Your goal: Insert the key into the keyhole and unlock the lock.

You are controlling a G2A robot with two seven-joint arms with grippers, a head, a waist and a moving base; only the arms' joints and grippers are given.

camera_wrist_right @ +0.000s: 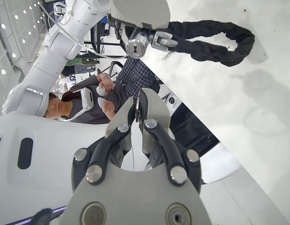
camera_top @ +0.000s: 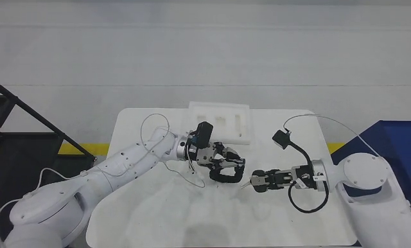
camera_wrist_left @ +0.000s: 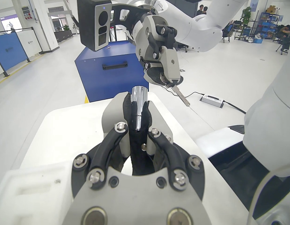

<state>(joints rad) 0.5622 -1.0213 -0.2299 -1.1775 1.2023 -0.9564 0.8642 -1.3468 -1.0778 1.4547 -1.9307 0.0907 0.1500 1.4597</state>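
Your left hand [camera_wrist_left: 136, 112] is clamped on the lock [camera_wrist_left: 139, 97] and holds it over the counter [camera_top: 192, 216], with the keyhole [camera_wrist_right: 135, 48] facing your right hand [camera_wrist_right: 139, 105]. That hand pinches the key [camera_wrist_left: 182, 97] by its head. The tip is near the lock's end but not touching it. The blade slants past the lock rather than along its long axis, so I judge you must swing the blade into line before pushing in.

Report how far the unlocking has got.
Done: the left gripper grips the chrome cylinder lock with black fabric-covered loop, and the right gripper pinches the silver metal key. In hand: alignment, the key's tip apart from the keyhole. Left: inserting and turning.
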